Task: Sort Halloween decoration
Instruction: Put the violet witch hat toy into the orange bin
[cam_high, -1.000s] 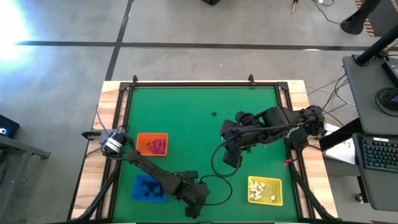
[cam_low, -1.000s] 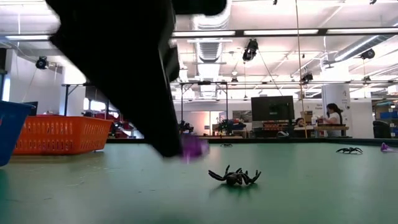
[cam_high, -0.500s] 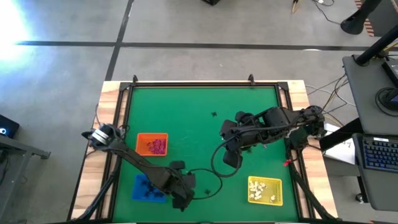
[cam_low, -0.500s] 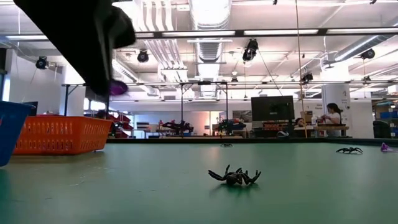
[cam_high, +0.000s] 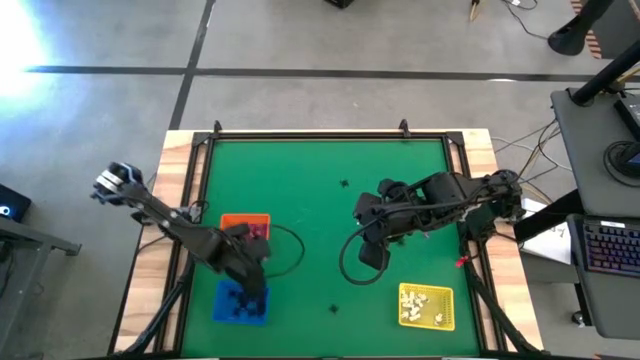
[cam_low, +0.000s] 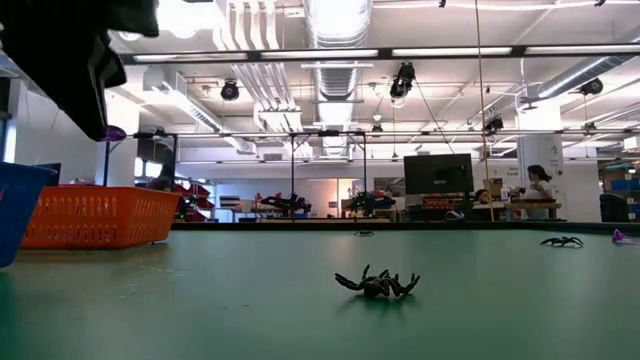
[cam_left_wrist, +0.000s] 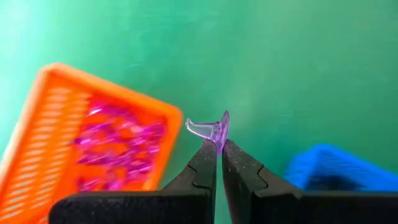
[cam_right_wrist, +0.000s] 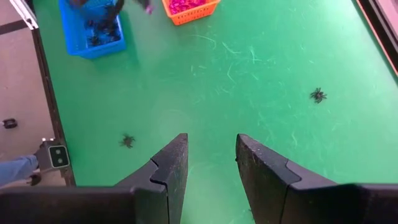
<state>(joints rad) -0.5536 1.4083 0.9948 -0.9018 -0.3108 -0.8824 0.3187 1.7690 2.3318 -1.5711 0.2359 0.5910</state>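
My left gripper (cam_left_wrist: 219, 144) is shut on a small pinkish-purple see-through trinket (cam_left_wrist: 211, 129). It hangs above the green mat between the orange tray (cam_high: 245, 231), which holds purple trinkets, and the blue tray (cam_high: 240, 301), which holds black ones. In the low view the gripper (cam_low: 75, 70) shows at upper left with the trinket (cam_low: 113, 133) at its tip. My right gripper (cam_right_wrist: 211, 155) stands open high over the mat's right half, holding nothing. Black spiders (cam_low: 378, 284) (cam_right_wrist: 318, 94) lie loose on the mat. My left gripper pinches the purple trinket by its flat rim (cam_left_wrist: 222, 127) between the very ends of its two fingers. The fingers slant down from above. The rest of the trinket sticks out sideways past the fingertips, lifted clear of the mat.
A yellow tray (cam_high: 427, 306) with white trinkets sits at the near right. Another spider (cam_high: 345, 183) lies at mid-mat toward the far side and one (cam_high: 333, 307) lies near the front edge. A raised dark frame (cam_high: 330, 136) borders the mat.
My left gripper has risen from the mat near its front edge and swung toward the table's left, to between the orange and blue trays. It has stayed shut and has carried the purple trinket up clear of the mat.
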